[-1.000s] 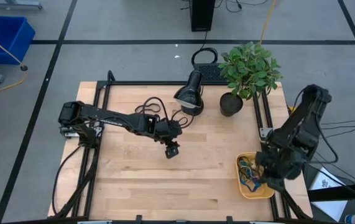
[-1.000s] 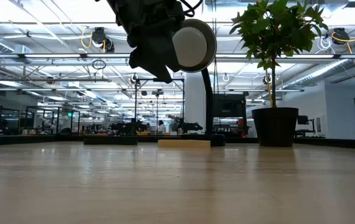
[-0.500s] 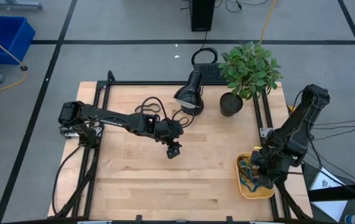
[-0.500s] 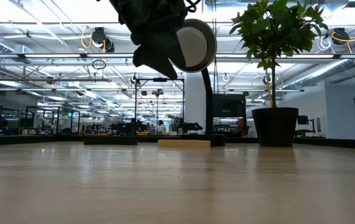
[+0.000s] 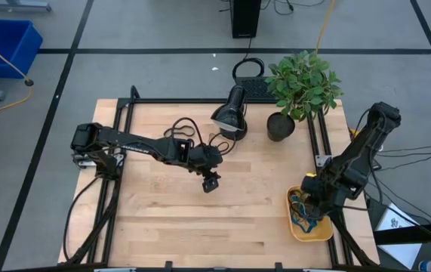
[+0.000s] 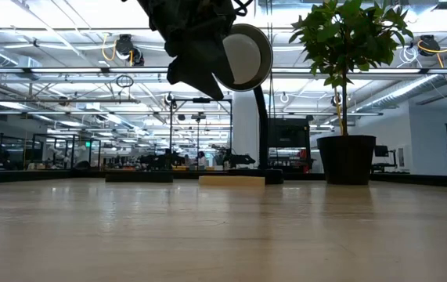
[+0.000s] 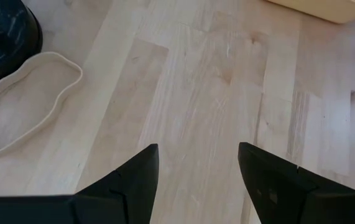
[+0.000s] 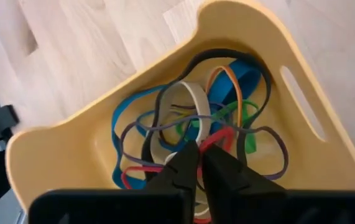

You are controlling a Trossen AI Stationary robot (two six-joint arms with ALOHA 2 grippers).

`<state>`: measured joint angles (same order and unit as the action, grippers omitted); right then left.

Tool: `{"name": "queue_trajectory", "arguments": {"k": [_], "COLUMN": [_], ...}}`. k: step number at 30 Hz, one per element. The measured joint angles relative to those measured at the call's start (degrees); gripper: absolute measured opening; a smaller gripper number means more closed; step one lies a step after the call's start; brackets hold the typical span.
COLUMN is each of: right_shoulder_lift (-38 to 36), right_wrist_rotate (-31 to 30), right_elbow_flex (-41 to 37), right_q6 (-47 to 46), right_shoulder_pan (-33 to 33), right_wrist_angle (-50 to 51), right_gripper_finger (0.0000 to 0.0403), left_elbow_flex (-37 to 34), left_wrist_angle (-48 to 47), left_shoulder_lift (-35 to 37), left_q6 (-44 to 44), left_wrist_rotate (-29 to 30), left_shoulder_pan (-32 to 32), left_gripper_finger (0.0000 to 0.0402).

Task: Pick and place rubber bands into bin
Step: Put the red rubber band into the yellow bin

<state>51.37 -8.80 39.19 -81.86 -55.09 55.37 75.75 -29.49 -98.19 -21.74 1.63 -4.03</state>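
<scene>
Release step over the bin at the desk's right edge, near its front corner.

The right pincer [image 8: 196,163] hangs low inside the bin [image 8: 59,155], its fingers [image 8: 178,169] all but together, tips just above the pile of bands [image 8: 189,118]. A red band [image 8: 227,138] lies right at the tips; whether it is pinched I cannot tell. In my judgement the drop is done well by parting the fingers fully while the tips are below the rim, then lifting straight up, so that no loop snags and rides out. The left pincer [image 7: 196,180] waits over mid-desk, fingers apart and holding nothing. One tan band [image 7: 28,99] lies on the desk beside the lamp's base, outside the bin, so the work is not finished.
</scene>
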Motion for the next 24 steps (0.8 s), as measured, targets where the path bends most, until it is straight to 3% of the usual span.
{"name": "queue_trajectory", "arguments": {"k": [7,17,24], "right_shoulder_lift": [0.0,-0.1,-2.5], "right_wrist_rotate": [4.5,4.3,4.0], "right_elbow_flex": [-3.2,-3.5,-3.5], "right_q6": [-3.2,-2.0,-2.3], "right_shoulder_pan": [0.0,0.0,0.0], "right_wrist_angle": [-1.4,-1.6,-1.5], "right_gripper_finger": [0.0049,0.0156,0.0184], "left_elbow_flex": [0.0,0.0,0.0], "left_wrist_angle": [0.0,0.1,1.4], "left_shoulder_lift": [0.0,0.0,0.0], "left_q6": [0.1,0.1,-0.7], "left_wrist_rotate": [0.0,0.0,0.0], "left_shoulder_pan": [0.0,0.0,0.0], "left_gripper_finger": [0.0228,0.0228,0.0228]}}
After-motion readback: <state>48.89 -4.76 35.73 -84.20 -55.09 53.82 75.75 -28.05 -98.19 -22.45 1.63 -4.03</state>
